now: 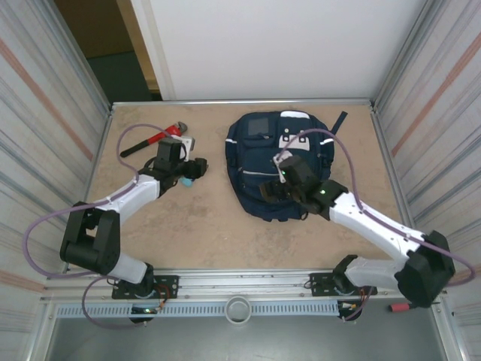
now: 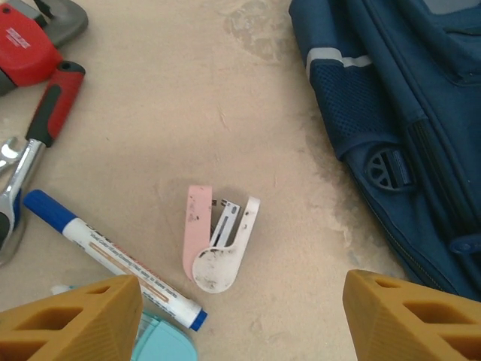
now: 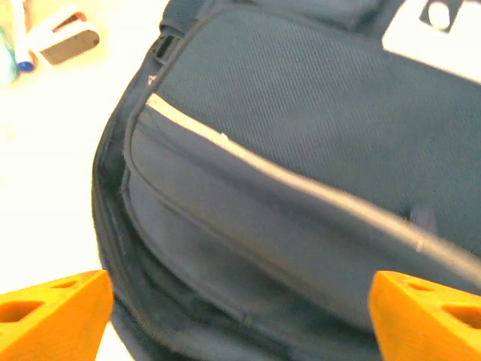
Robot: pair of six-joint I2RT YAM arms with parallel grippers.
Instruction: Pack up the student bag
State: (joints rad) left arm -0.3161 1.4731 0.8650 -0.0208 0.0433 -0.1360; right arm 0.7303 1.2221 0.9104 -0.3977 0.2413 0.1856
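The student bag (image 3: 301, 113) is matt navy woven cloth, with a mesh side panel, a dull black plastic buckle and a thin shiny stripe. The table (image 2: 225, 90) looks matt, sandy and slightly rough. The stapler (image 2: 214, 241) is scuffed pink and white plastic around bare metal, the marker (image 2: 113, 256) glossy plastic, and the red-handled tool (image 2: 52, 105) has a polished metal shaft and a grip that may be rubber.

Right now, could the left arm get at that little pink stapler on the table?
Probably yes. The left gripper hangs open over the stapler, and nothing lies on top of it. The marker lies close on one side and the bag on the other, neither touching it.
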